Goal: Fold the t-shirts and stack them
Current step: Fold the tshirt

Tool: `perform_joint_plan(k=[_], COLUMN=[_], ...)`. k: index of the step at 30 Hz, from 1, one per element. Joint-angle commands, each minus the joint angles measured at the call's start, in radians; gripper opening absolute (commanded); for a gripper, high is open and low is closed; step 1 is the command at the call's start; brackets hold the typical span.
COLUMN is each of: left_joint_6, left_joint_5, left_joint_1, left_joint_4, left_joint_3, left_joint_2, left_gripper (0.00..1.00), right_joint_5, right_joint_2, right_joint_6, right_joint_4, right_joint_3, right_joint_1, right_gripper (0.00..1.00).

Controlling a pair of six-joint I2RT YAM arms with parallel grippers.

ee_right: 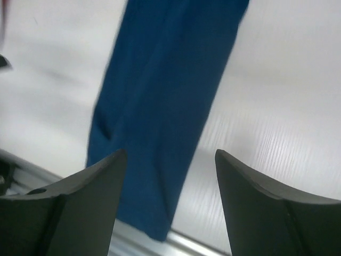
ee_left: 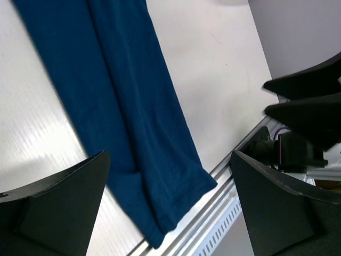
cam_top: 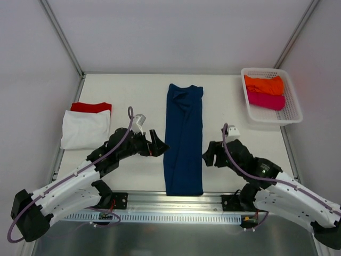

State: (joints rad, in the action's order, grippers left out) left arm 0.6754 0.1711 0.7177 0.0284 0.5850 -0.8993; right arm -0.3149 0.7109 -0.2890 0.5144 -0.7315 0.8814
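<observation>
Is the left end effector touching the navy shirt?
No. Top view puts the left end effector at the edge of the navy shirt; but it is well above the cloth.

This looks like a robot lab test cell. A white table (cam_top: 128,96) is boxed in by plain pale wall panels (cam_top: 26,80) set in metal frame bars (cam_top: 61,34). The left arm (cam_top: 69,186) and right arm (cam_top: 290,194) are bolted to a slotted metal rail (cam_top: 176,217) at the near edge, with purple cables (cam_top: 126,130) running along them.
</observation>
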Motion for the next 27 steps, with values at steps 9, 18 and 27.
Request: perform_joint_plan(k=[9, 18, 27], left_joint_6=[0.378, 0.632, 0.607], left_joint_5=[-0.296, -0.551, -0.556], left_joint_1=[0.384, 0.798, 0.816], left_joint_4=[-0.248, -0.206, 0.217], left_joint_3=[-0.31, -0.341, -0.614], left_joint_2=[0.352, 0.162, 0.293], left_gripper=[0.99, 0.99, 0.99], right_joint_5=[-0.283, -0.506, -0.559], right_joint_2=[-0.285, 0.238, 0.179], right_joint_6=[-0.636, -1.008, -1.231], right_joint_4=[0.055, 0.166, 0.208], right_joint_3=[0.385, 0.233, 0.307], right_joint_1=[0.514, 0.869, 0.972], right_gripper=[0.72, 0.77, 0.78])
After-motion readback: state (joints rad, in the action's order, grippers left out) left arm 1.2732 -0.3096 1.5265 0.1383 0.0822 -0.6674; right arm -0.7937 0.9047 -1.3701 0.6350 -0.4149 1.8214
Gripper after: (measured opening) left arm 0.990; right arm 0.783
